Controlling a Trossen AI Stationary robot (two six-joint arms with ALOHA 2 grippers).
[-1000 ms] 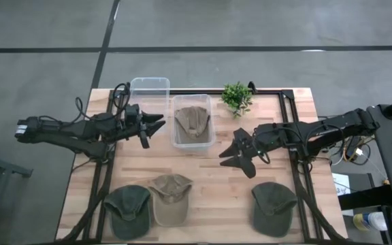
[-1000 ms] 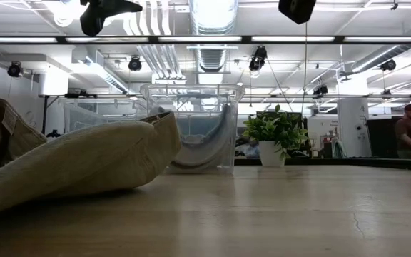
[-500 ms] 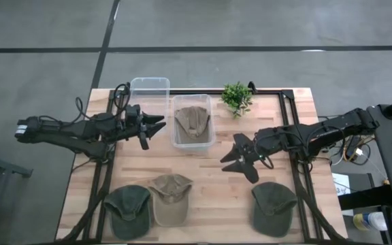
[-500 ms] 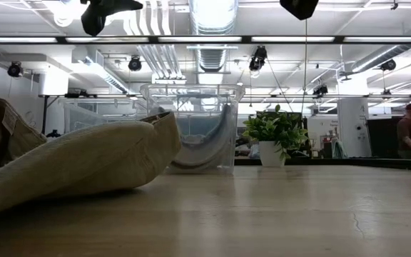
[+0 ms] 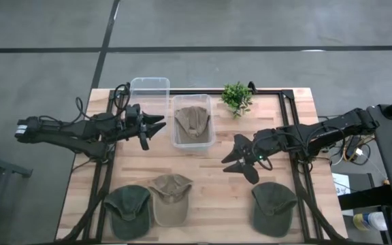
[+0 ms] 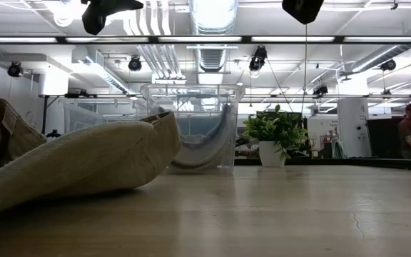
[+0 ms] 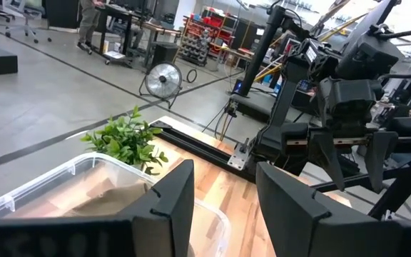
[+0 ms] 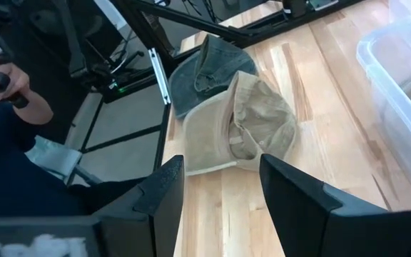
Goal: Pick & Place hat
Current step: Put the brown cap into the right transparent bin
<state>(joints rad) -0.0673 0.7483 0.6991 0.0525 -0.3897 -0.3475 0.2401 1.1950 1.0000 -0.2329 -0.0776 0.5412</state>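
Three caps lie on the table's near part: a dark green cap (image 5: 128, 208), a tan cap (image 5: 169, 198) beside it, and another dark green cap (image 5: 273, 206) on the right. A fourth, olive-tan cap (image 5: 192, 121) lies inside a clear bin (image 5: 192, 145). My right gripper (image 5: 235, 162) hangs open above the table's middle, between the bin and the right green cap; its wrist view shows the tan cap (image 8: 240, 125) and a green cap (image 8: 204, 70) ahead. My left gripper (image 5: 154, 127) is open, raised left of the bin.
An empty clear bin (image 5: 149, 92) stands at the far left beside the filled one. A small potted plant (image 5: 236, 97) sits at the far edge. Black frame rails (image 5: 292, 122) run along the table's sides. A person's hand (image 8: 6, 86) shows beyond the table.
My right gripper has moved a little toward the table's near edge, still open. The left arm and all caps have stayed where they were.
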